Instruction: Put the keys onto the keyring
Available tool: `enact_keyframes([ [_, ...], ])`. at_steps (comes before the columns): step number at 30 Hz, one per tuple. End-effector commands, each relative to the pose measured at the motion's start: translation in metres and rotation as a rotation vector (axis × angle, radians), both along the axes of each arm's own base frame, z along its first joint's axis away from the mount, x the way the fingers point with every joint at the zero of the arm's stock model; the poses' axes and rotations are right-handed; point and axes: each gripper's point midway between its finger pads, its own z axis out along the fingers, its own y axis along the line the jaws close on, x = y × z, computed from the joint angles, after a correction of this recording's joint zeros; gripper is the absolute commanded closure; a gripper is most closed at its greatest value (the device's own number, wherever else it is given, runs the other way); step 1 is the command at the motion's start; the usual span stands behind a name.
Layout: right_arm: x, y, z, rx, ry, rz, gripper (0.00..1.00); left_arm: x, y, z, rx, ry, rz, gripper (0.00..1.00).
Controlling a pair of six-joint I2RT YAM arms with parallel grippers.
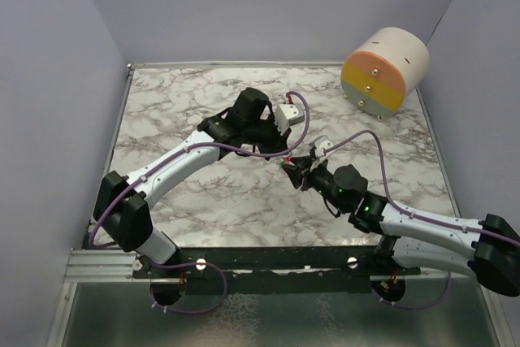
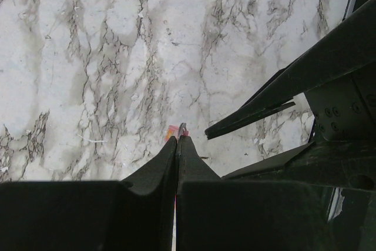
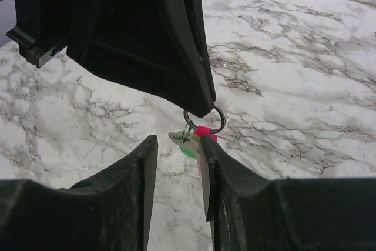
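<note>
A white marble-patterned table (image 1: 203,201) with grey veins fills the floor of the walled booth. Two long white-and-black robot arms reach over it from the near edge and meet close to its middle: the left arm (image 1: 175,164) comes in from one side and the right arm (image 1: 422,225) from the other. Well apart from them, at the far right corner, a squat cream cylinder (image 1: 386,71) lies tilted, its round face banded orange and yellow.

The black left gripper (image 2: 178,142) hangs above the marble with its jaws pressed together, pinching the top of a thin round metal keyring (image 3: 222,123), which dangles from its tip. The black right gripper (image 3: 178,145) points at that ring from the side. Its jaws stand apart, marble shows in the gap, and nothing is clamped between them.

The keys sit at the ring's lower edge, right at the tips of the right gripper. The short bright green plastic-headed key (image 3: 187,145) lies between the two fingertips, and the pink-red plastic-headed key (image 3: 203,131) lies just beside it, against one finger. I cannot tell whether either is threaded onto the ring.
</note>
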Motion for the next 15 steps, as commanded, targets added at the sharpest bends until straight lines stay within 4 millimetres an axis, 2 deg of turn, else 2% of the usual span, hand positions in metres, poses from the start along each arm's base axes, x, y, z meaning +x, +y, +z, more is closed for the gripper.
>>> enact_keyframes([
  [1,0.004,0.009,0.018,0.055,-0.028,0.000,0.66,-0.001,-0.006,0.003,-0.006,-0.011,-0.014,1.00],
  [9,0.012,0.004,0.015,0.049,-0.029,-0.051,0.77,-0.002,-0.004,0.005,-0.007,-0.019,-0.013,1.00],
  [15,0.016,-0.004,0.015,0.039,-0.027,-0.100,0.94,-0.002,-0.003,0.003,-0.003,-0.019,-0.012,1.00],
])
